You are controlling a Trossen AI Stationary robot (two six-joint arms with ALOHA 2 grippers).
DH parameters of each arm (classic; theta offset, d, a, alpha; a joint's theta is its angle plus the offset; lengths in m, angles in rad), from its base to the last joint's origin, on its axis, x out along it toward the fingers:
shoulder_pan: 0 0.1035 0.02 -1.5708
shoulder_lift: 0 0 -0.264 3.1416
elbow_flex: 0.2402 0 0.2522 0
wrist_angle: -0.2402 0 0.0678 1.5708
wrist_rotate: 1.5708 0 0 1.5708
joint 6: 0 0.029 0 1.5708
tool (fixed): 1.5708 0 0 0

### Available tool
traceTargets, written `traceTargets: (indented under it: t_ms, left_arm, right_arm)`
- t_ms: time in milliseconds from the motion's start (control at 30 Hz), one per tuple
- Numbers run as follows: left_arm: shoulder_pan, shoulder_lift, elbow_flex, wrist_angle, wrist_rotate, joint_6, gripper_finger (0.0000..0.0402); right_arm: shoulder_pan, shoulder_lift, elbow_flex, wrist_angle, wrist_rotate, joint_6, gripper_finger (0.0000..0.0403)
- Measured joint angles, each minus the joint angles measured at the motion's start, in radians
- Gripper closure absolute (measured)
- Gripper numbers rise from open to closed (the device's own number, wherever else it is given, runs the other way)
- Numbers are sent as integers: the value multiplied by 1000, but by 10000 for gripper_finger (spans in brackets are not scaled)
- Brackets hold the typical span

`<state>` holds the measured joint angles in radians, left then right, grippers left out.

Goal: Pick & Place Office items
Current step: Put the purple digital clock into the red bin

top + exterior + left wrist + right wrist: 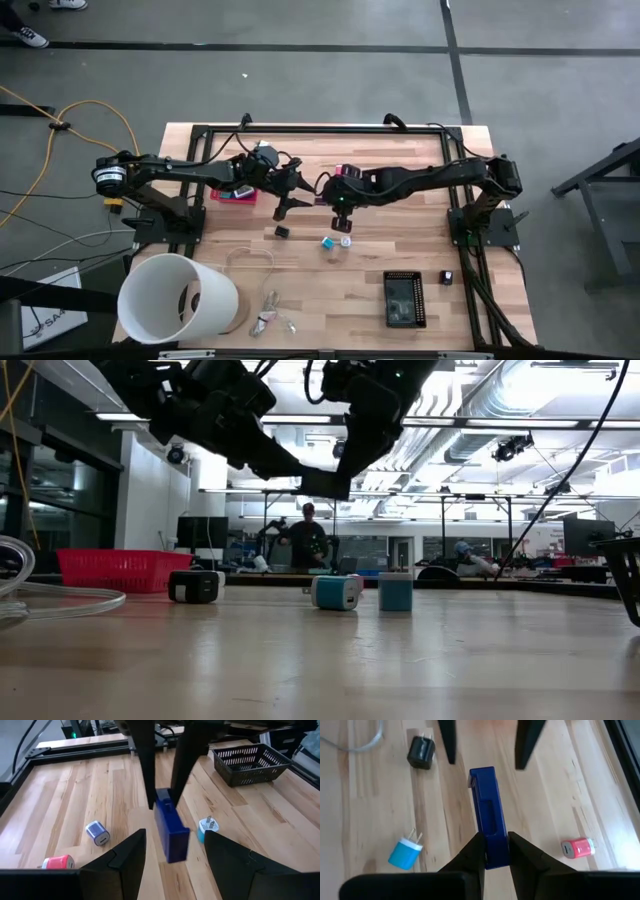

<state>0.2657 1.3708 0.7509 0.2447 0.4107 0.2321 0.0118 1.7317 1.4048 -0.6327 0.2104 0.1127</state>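
A blue block (489,827) is clamped in the right end effector (492,851) above the table (365,810). The left end effector (172,852) is held apart just beside it, empty.

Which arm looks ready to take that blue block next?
Probably the left. Its tool stands open just before the blue block, which the right tool holds shut above the table.

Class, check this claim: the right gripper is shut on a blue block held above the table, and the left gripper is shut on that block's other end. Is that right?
One detail is wrong. The right gripper is shut on the blue block, but the left gripper is open, its fingers apart and clear of the block. The left wrist view shows it.
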Motion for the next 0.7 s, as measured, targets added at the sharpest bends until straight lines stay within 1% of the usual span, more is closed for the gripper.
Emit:
traceTargets:
  t_ms: [233,400,433,633,700]
  left_arm:
    - [0,0,0,5,0,0,208]
    - [0,0,0,5,-1,-10,208]
    - [0,0,0,5,-8,-20,208]
    - [0,0,0,5,-133,-53,208]
    - [0,0,0,4,-137,-53,208]
  right_arm:
    - [2,0,0,25,5,0,347]
    - [2,0,0,25,46,0,347]
    - [2,0,0,25,47,0,347]
    - [2,1,0,33,55,1,347]
    - [1,1,0,43,55,1,347]
